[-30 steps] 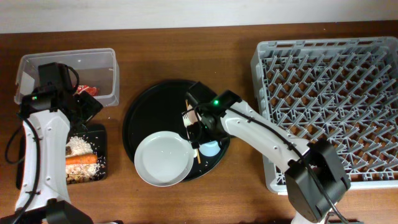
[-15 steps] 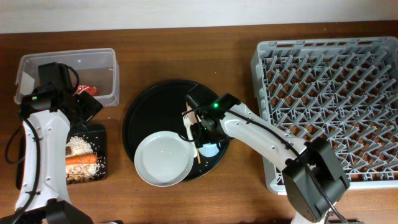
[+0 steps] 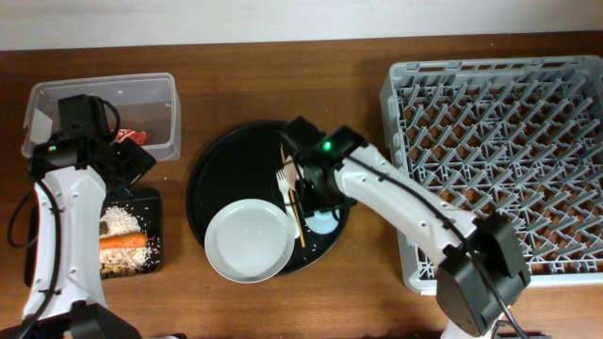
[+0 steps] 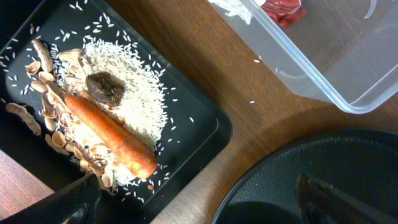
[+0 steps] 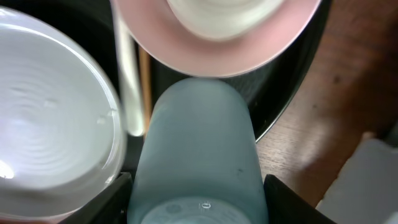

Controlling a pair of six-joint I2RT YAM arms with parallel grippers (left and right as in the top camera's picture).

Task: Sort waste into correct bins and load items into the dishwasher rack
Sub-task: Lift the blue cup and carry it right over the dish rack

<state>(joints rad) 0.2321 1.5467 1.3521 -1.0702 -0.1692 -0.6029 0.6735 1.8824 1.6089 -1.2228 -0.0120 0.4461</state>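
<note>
Wood table (image 3: 236,85), pale wall (image 3: 283,19) behind
Right gripper (image 5: 198,186) looks clamped on the light blue cup (image 5: 196,137); left gripper (image 4: 205,196) fingers apart

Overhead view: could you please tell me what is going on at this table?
The right gripper straddles the blue cup on the round tray; a firm grip is unclear. The plate, bowl and fork are on that tray, and the rack looks empty. The left gripper hangs open near the black tray of rice and carrot.
</note>
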